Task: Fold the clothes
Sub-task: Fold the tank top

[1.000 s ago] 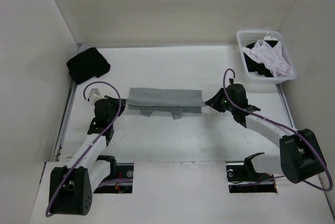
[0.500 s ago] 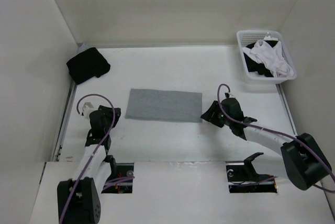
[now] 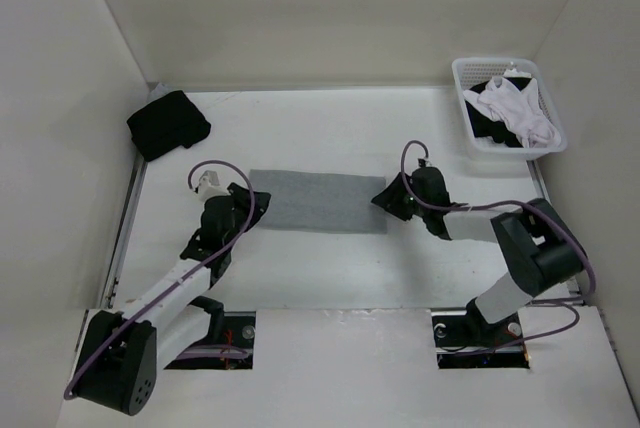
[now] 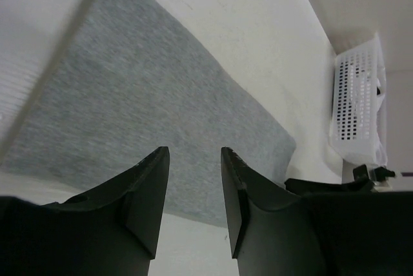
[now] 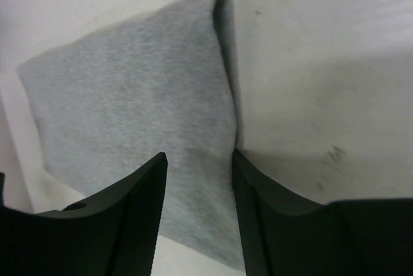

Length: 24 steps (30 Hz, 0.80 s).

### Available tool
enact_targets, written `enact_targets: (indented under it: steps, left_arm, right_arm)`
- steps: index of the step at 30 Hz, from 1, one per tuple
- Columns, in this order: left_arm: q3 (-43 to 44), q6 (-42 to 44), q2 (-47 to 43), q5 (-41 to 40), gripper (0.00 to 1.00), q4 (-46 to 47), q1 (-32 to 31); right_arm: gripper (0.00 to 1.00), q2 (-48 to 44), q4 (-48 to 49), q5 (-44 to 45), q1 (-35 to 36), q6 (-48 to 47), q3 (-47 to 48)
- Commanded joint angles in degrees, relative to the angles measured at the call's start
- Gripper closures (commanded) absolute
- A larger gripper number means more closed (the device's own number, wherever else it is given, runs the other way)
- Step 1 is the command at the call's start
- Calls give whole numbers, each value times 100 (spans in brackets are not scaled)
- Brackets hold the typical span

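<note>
Hovering spread and empty, your left jaws stand over one short end of the shirt while your right jaws, down at the other end, are closing on it, probably placed so to pinch the next fold.

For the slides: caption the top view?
Left gripper and right gripper, both open, flank the grey T-shirt folded into a flat strip.

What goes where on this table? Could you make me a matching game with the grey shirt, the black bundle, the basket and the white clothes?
Things:
1. grey shirt
2. black bundle
3. basket
4. white clothes

Places:
A. far right corner
B. far left corner
C. lying flat in the centre
D. heaped inside the basket

Pairs: 1-C, 2-B, 3-A, 4-D
</note>
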Motion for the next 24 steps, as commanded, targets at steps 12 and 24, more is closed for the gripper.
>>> enact_targets:
  steps: [12, 24]
  left_arm:
    - [499, 22, -352, -35, 68, 742, -668]
    - [411, -163, -1081, -44, 68, 312, -915]
  right_arm:
    - [99, 602, 2454, -769, -390, 1012, -734]
    - [99, -2706, -2095, 688, 547, -368, 421]
